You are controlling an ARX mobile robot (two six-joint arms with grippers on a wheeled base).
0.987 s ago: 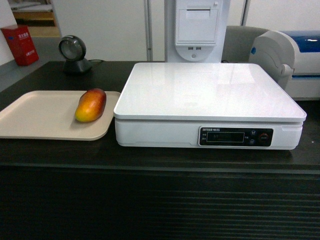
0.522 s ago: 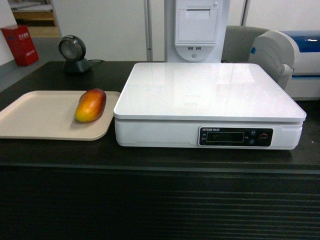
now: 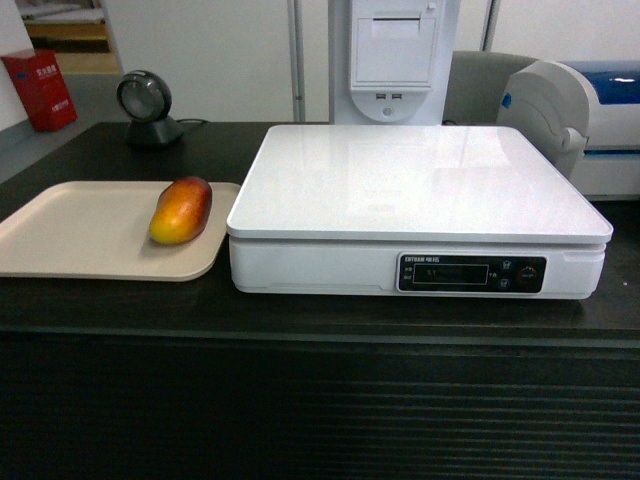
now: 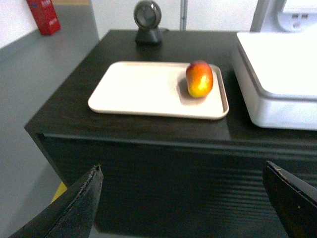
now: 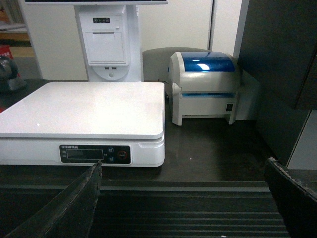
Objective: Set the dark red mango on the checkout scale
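The dark red mango (image 3: 181, 210) lay on the right part of a beige tray (image 3: 70, 230), just beside the scale (image 3: 415, 210), not touching it. Tray and scale both sat on the dark counter (image 3: 300, 310) of the checkout. The scale platform was bare. Left pincer (image 4: 190, 203) was spread wide, holding nothing, short of the counter's ribbed front. Right pincer (image 5: 190, 198) was likewise spread wide and unloaded, facing the scale's display and a blue-lidded printer (image 5: 205, 87).
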